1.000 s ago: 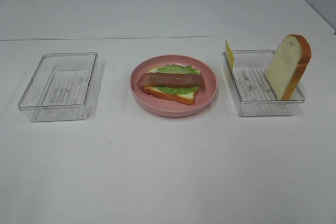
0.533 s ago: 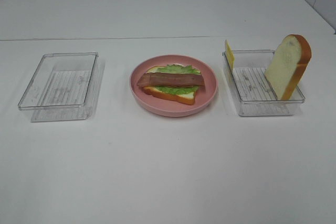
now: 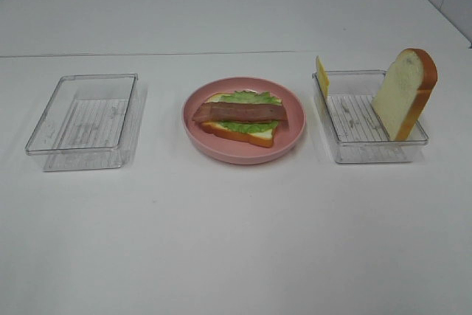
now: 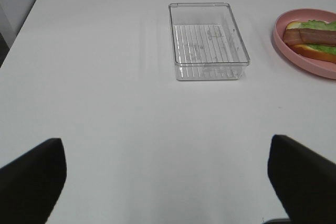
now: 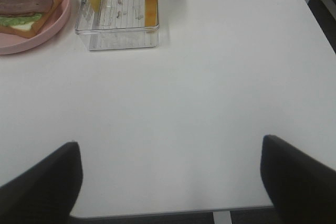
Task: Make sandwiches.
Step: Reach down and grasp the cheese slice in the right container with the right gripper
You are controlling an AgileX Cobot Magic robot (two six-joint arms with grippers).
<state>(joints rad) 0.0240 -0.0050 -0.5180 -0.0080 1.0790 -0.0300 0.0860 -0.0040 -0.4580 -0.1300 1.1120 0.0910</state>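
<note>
Left gripper (image 4: 165, 182) and right gripper (image 5: 170, 179): my jaws spread wide, empty.
Sandwich (image 3: 241, 117) ahead between them; bread slice (image 3: 403, 94) ahead of the right.

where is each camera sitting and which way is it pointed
Exterior high: mounted high, looking down over the table at an empty clear tray, pink plate with open sandwich, and second tray holding bread slice and cheese slice; no arms show.
Left wrist: low, facing the empty clear tray; spread fingers of the left gripper show.
Right wrist: low, facing the second tray; spread fingers of the right gripper show.
Shared: all three see the pink plate and open sandwich.
</note>
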